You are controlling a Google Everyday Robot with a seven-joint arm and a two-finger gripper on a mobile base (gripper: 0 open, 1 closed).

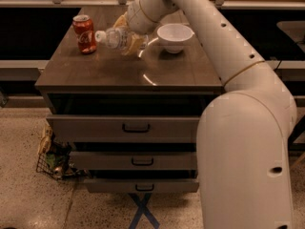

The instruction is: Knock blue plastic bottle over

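The blue plastic bottle, clear with a white cap and a pale label, is tipped almost flat over the dark wooden tabletop, with its cap pointing left toward the red soda can. My gripper is at the bottle's base end, reaching in from the right at the back of the table and touching or nearly touching the bottle. The bottle's base is partly hidden by the gripper.
A white bowl stands just right of the gripper. My white arm fills the right side of the view. Below the top are three drawers. A wire basket of clutter sits on the floor at the left.
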